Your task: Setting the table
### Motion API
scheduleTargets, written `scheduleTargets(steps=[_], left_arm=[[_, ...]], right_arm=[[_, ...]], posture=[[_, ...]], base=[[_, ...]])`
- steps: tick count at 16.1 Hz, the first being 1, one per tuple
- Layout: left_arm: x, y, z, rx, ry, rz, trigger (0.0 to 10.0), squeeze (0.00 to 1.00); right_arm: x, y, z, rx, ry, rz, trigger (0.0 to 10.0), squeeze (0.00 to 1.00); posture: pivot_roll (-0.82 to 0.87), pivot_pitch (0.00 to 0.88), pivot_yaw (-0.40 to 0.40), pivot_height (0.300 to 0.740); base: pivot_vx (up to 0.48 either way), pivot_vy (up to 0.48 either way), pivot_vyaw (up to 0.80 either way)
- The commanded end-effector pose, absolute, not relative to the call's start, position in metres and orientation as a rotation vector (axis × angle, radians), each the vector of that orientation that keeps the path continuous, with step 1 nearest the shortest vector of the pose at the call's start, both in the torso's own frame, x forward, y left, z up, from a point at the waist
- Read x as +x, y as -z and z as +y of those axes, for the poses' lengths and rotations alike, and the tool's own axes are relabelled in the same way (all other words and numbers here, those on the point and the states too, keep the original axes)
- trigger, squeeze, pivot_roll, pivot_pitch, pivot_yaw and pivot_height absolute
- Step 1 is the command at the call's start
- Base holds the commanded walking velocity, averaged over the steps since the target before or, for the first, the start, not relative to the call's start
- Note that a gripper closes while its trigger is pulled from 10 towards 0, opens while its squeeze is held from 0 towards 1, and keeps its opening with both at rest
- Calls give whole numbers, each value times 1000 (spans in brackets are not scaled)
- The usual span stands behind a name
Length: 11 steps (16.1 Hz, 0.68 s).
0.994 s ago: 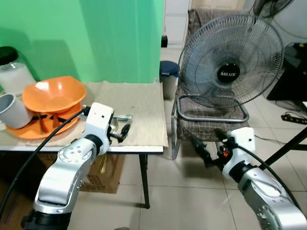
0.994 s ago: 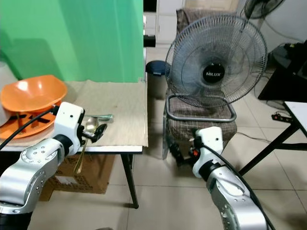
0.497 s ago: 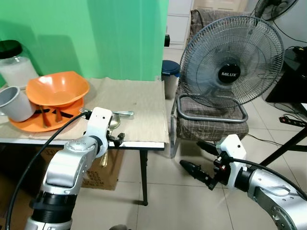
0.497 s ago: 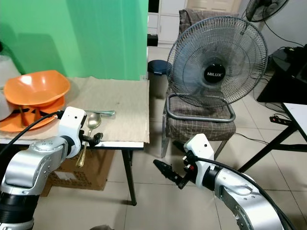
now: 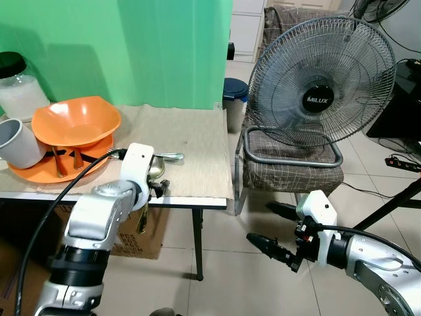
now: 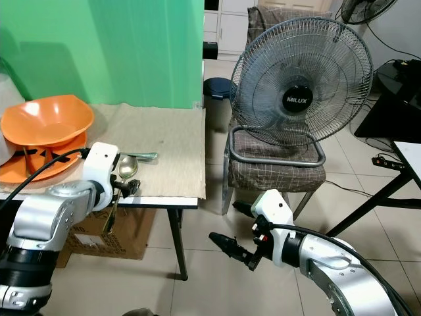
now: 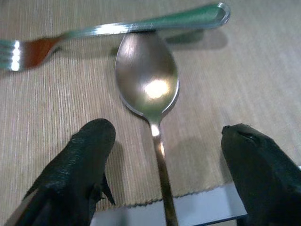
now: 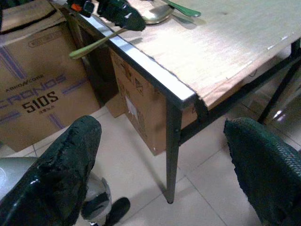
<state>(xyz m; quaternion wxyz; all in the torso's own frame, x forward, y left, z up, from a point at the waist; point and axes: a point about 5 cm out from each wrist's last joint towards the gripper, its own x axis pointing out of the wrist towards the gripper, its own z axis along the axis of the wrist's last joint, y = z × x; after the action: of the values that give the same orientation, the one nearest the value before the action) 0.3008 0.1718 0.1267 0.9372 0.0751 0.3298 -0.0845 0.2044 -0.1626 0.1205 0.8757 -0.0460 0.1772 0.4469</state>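
A brass-coloured spoon [image 7: 146,80] lies on the beige placemat [image 5: 191,141], its handle sticking out past the table's front edge [image 5: 197,203]. A silver fork [image 7: 141,26] lies crosswise just beyond the spoon's bowl. My left gripper [image 7: 167,155] is at that edge, open, one finger on each side of the spoon handle without touching it. An orange bowl [image 5: 75,122] rests on an orange plate [image 5: 39,174] at the table's left, beside a grey cup [image 5: 16,143]. My right gripper [image 5: 266,227] hangs open above table height, right of the table.
A large standing fan [image 5: 322,99] sits on a chair [image 5: 289,174] right of the table. A cardboard box [image 5: 125,243] stands under the table. A jar [image 5: 20,92] is at the back left, and a green wall is behind the table.
My right gripper has moved a little sideways beside the chair, fingers pointing toward the table leg. The left gripper has stayed at the spoon handle. The camera has shifted slightly.
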Motion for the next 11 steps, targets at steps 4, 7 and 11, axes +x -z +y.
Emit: scheduleTargets(steps=[4, 7, 11], left_arm=[[299, -123, 169, 183, 188, 724, 0, 0], [299, -114, 175, 200, 144, 743, 510, 0], [303, -114, 175, 193, 142, 738, 0, 0]], right_arm=[[203, -127, -163, -120, -968, 348, 10000, 0], [203, -126, -163, -118, -971, 346, 10000, 0], [203, -127, -162, -113, -981, 338, 10000, 0]], posture=[[43, 0, -11, 740], [44, 0, -9, 740], [42, 0, -8, 740]], base=[[0, 0, 0], [0, 0, 0], [0, 0, 0]])
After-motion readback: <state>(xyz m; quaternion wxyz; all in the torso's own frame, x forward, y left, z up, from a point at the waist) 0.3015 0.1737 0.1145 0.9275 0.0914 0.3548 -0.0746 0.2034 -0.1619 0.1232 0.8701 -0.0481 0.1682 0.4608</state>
